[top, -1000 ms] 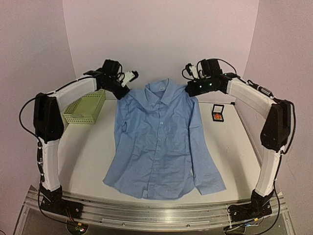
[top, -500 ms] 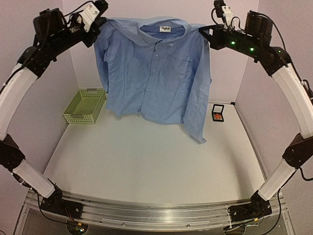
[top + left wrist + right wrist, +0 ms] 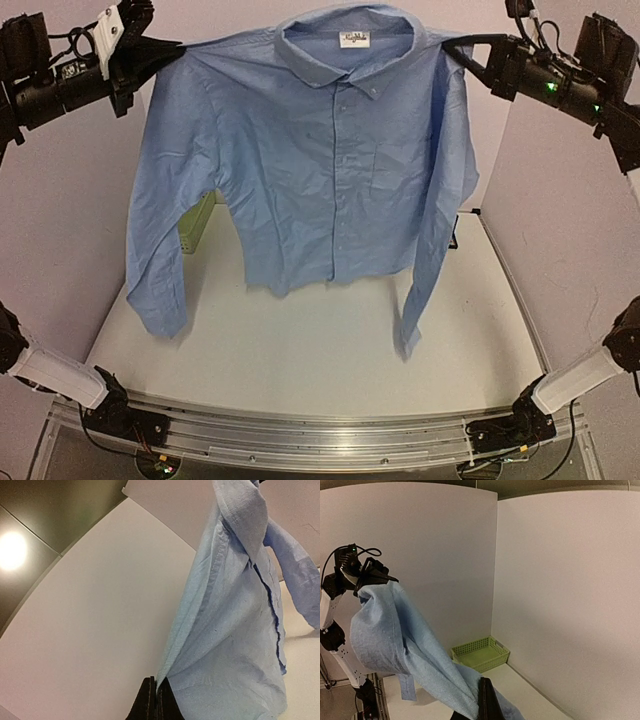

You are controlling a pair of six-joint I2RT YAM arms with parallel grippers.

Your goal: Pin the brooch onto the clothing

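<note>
The white surface (image 3: 300,385) lay below the light blue shirt (image 3: 330,150), which hung spread out with its buttoned front toward the top camera and its sleeves dangling. A pale green basket (image 3: 197,228) peeked from behind the shirt. The left pincer (image 3: 172,46) was clamped on one shirt shoulder and the right pincer (image 3: 452,46) on the other. The brooch could not be seen.

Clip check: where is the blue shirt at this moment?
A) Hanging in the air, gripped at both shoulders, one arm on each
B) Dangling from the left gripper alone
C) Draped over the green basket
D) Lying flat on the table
A: the shirt hangs spread above the table, its shoulders pinched by the left gripper and the right gripper.
</note>
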